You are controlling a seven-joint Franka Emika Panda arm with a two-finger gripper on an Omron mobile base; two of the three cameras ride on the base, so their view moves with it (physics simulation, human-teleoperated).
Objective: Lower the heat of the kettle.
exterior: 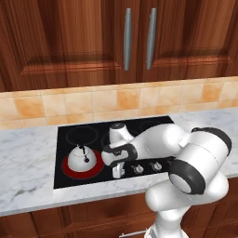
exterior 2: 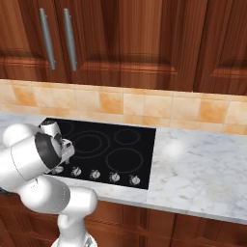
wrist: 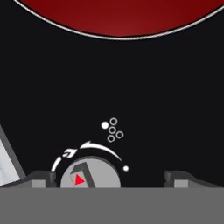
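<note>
Kettle (exterior: 82, 159) sits on the glowing red burner (exterior: 95, 168), front left of the cooktop. I've got my gripper (wrist: 109, 178) over its knob (wrist: 89, 173), jaws wide, not gripping; turning down not done.

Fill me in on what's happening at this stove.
The kettle sits on a red-glowing burner at the cooktop's front left. The white arm has its gripper down at the front knob row. In the hand view the fingertips stand apart around a stove knob, nearer one tip.
</note>
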